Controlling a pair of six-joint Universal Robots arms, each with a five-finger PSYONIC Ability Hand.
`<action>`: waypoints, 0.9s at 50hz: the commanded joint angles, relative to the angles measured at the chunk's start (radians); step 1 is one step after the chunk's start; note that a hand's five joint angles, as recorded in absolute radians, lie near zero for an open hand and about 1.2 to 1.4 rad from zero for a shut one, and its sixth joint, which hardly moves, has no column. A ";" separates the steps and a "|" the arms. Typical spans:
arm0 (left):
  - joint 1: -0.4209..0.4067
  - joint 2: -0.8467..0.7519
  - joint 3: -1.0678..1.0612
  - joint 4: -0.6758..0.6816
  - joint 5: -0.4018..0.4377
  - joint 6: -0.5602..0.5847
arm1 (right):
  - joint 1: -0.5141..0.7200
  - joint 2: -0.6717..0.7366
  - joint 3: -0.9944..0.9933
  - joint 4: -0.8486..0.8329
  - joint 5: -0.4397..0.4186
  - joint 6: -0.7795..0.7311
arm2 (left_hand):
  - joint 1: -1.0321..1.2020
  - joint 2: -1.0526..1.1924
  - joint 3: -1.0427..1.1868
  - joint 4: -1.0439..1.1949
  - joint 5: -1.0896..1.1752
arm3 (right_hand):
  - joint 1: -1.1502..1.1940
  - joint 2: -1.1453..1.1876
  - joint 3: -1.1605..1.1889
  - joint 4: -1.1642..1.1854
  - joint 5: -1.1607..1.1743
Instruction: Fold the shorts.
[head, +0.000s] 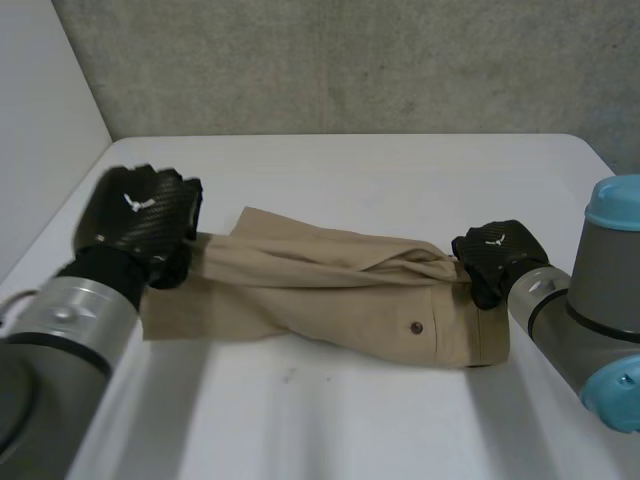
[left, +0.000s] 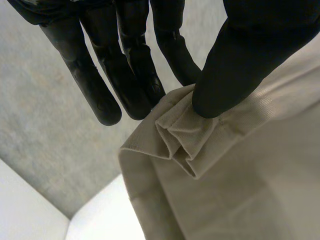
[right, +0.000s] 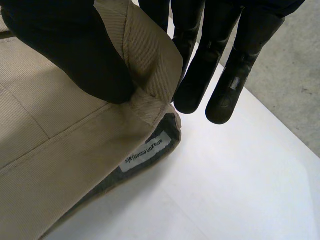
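Note:
Tan shorts (head: 330, 290) lie across the middle of the white table (head: 330, 420), folded lengthwise, waistband end at the right. My left hand (head: 140, 220) is lifted at the leg-hem end and pinches a bunched hem fold (left: 185, 145) between thumb and fingers. At the waistband, my right hand (head: 495, 255) pinches the waistband edge (right: 150, 65) between its thumb and fingers. A white label (right: 146, 152) shows inside the waistband just under that hand.
A grey wall (head: 340, 60) stands behind the table. A white side panel (head: 40, 120) rises along the table's left edge. Bare tabletop (right: 240, 190) lies in front of the shorts and beyond them.

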 joint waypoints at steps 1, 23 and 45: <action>0.071 0.126 0.075 -0.194 0.080 0.001 | -0.003 -0.105 -0.013 0.131 -0.012 -0.047 | 0.291 0.209 0.213 0.197 0.283 | 0.436 0.224 0.210 0.206 0.224; 0.112 0.152 0.055 -0.452 0.164 0.001 | -0.072 -0.422 0.096 0.599 -0.261 -0.305 | 0.291 0.209 0.213 0.197 0.283 | 0.436 0.224 0.210 0.206 0.224; 0.137 -0.719 0.675 0.002 0.250 0.105 | -0.124 0.097 -0.244 0.240 -0.197 -0.008 | 0.291 0.209 0.213 0.197 0.283 | 0.436 0.224 0.210 0.206 0.224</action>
